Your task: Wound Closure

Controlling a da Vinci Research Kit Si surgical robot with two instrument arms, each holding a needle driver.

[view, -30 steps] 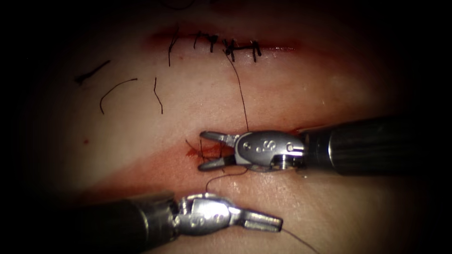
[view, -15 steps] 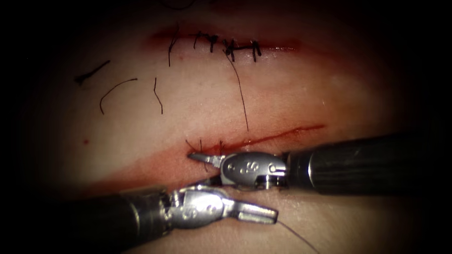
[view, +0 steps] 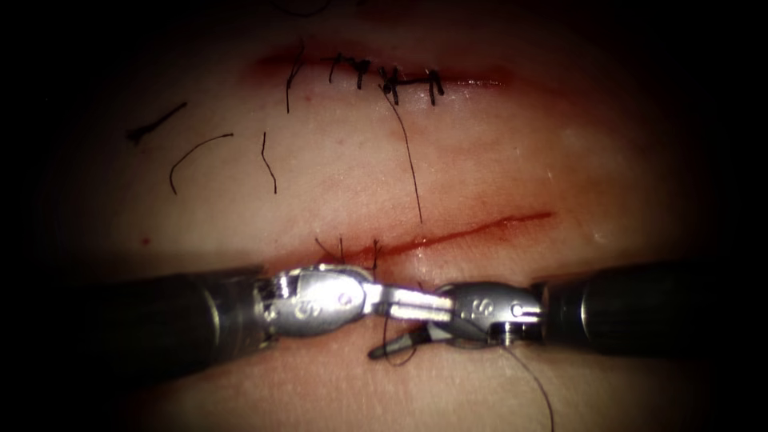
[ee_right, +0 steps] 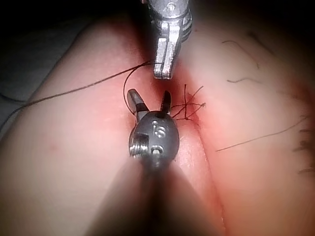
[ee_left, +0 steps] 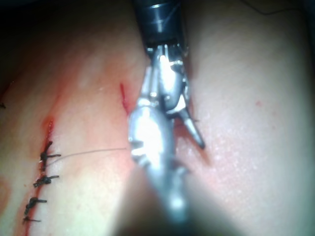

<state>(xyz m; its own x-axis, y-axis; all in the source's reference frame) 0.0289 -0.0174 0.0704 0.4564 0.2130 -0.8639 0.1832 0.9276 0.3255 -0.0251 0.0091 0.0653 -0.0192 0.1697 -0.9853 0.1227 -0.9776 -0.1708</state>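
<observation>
Left tool (view: 416,302), polished steel, jaws closed on thin dark thread (view: 528,376). Right tool (ee_right: 149,102) jaws spread, holding nothing, beside the knot (ee_right: 189,110) on the glistening tissue's (view: 480,176) cut (view: 480,230). Needle location cannot be told.

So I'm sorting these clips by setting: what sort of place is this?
Likely a suturing practice bench: pale tissue carrying a stitched cut and a red, partly stitched cut, loose cut ends of thread, and two needle drivers.
</observation>
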